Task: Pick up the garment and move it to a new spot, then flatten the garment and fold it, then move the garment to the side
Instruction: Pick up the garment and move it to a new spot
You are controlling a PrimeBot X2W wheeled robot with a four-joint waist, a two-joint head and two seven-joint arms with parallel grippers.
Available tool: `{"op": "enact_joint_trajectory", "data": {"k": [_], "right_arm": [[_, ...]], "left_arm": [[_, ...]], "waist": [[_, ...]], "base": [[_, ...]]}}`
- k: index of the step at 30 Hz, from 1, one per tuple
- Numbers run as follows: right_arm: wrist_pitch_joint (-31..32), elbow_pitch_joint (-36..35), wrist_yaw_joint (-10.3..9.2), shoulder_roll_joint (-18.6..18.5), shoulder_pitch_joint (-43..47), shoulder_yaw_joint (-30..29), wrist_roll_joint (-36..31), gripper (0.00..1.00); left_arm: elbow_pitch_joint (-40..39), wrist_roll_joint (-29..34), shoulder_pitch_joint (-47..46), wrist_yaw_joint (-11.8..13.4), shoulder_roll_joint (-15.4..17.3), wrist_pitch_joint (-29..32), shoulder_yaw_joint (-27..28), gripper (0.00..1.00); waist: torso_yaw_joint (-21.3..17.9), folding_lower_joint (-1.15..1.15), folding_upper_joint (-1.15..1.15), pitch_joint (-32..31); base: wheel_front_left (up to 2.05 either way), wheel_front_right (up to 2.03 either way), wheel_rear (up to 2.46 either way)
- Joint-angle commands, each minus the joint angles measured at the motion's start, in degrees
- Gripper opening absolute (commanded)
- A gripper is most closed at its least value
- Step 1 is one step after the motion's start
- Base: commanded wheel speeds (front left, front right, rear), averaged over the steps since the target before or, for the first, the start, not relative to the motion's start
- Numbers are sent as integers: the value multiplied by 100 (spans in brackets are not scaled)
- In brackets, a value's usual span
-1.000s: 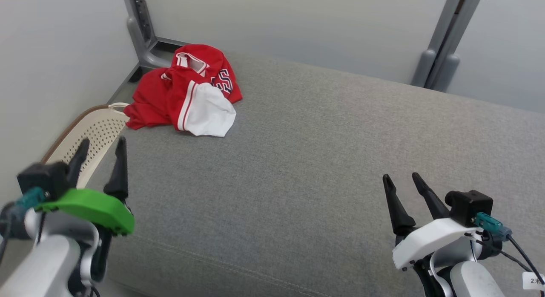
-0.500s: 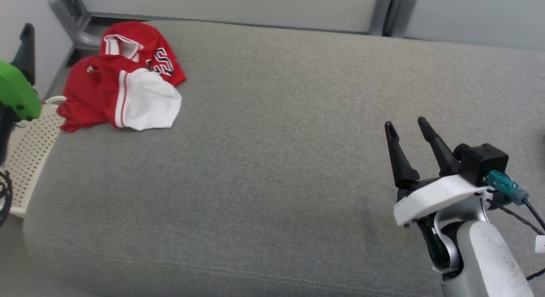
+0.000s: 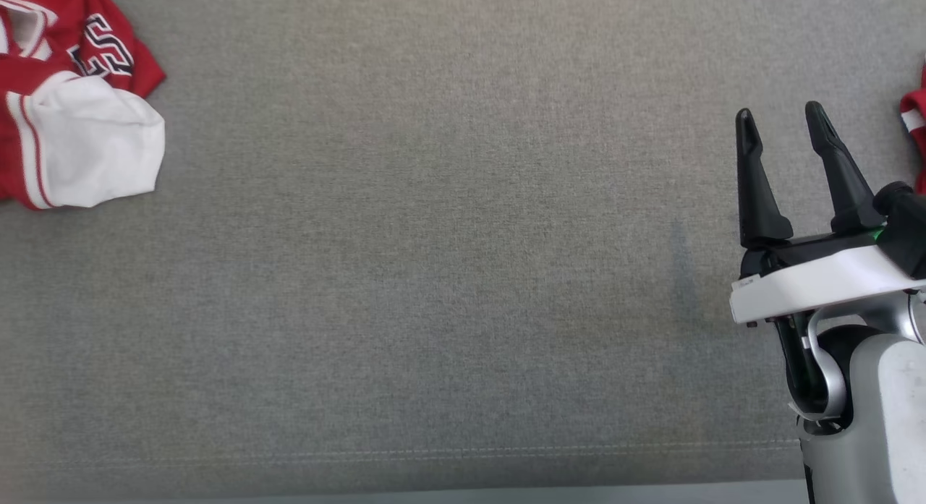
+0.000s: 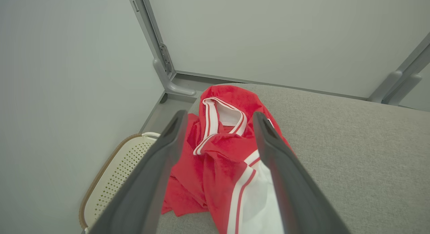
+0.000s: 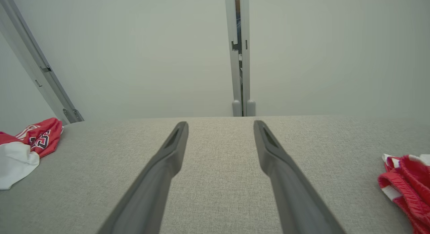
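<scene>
While each end effector (image 4: 220, 115) (image 3: 780, 113) gapes empty, left wrist view adds basket (image 4: 111, 173) beside garment (image 4: 215, 153).

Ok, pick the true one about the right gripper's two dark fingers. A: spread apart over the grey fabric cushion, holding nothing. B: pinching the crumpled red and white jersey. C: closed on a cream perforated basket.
A: the right gripper stands open with only the grey fabric cushion between its fingers; the crumpled red and white jersey lies off to its left.
</scene>
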Motion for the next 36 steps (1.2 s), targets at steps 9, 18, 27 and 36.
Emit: {"op": "enact_joint_trajectory", "data": {"k": [9, 18, 27, 36], "right_arm": [[112, -360, -2, -10, 0, -140, -132, 100], [193, -513, -2, -10, -71, -44, -168, 100], [162, -472, -2, -10, -102, 9, -199, 100], [-41, -156, -2, -10, -21, 18, -62, 100]], "left_arm": [[558, -71, -16, 77, -74, -211, 61, 100], [1284, 55, -158, 210, -121, -351, -20, 100], [1739, 99, -293, 104, -291, -560, -113, 0], [1627, 282, -671, -206, -317, -863, -294, 0]], "waist": [[-419, -1, 0, 1112], [-385, -1, 0, 1250], [-368, -1, 0, 1239], [-303, -1, 0, 710]], "base": [[0, 0, 0], [0, 0, 0], [0, 0, 0], [0, 0, 0]]}}
